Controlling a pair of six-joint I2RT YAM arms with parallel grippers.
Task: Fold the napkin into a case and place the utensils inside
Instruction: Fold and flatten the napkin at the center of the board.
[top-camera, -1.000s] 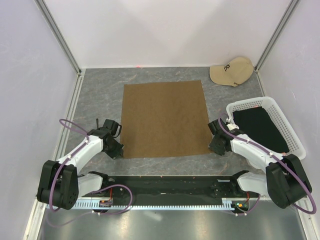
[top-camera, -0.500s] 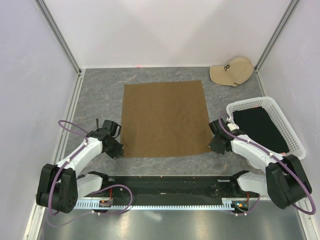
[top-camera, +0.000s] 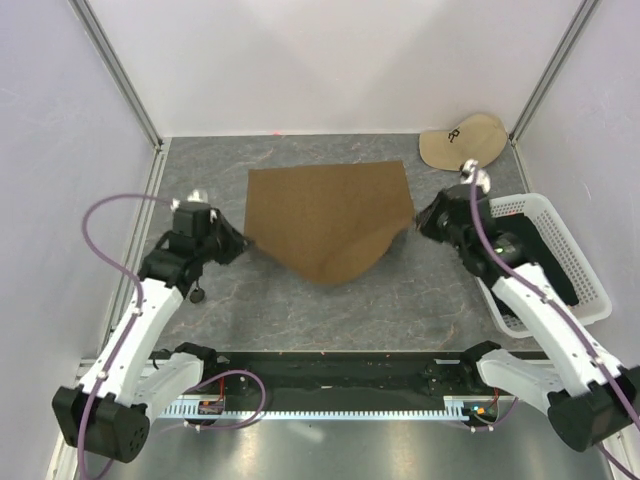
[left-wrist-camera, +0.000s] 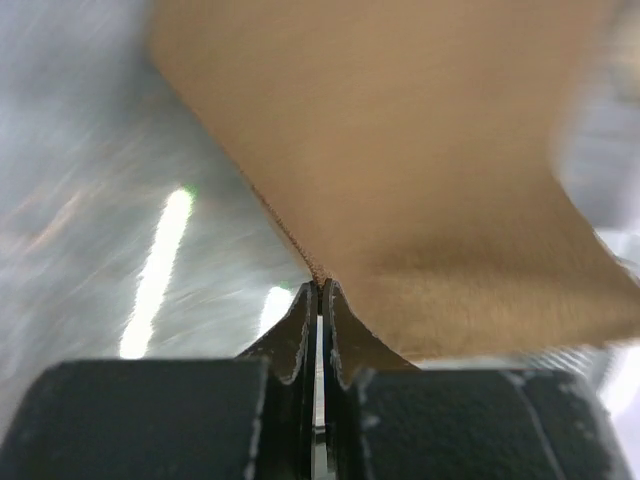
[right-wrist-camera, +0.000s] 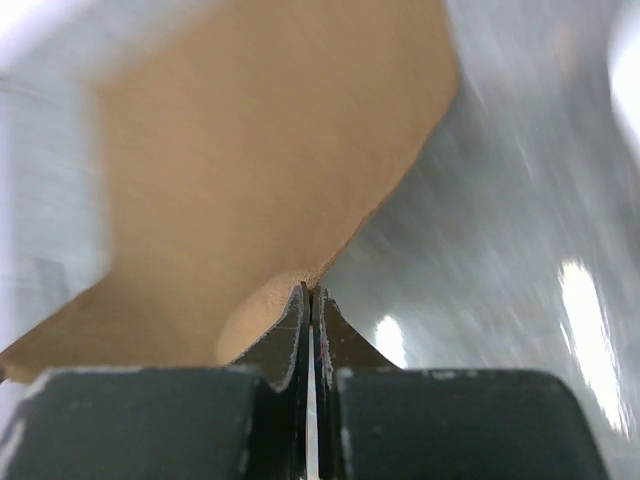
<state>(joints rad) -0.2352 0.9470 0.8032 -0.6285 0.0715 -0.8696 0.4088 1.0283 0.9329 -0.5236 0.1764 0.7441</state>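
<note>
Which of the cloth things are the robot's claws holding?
The olive-brown napkin, pinched by the left gripper and right gripper; the beige cap and the black fabric in the basket lie ungripped.

Olive-brown napkin (top-camera: 330, 215): both near corners raised, near edge sagging between, far edge seemingly flat.

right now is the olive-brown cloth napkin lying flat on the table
No, the left gripper and right gripper each hold a near corner of the olive-brown cloth napkin raised.
</note>
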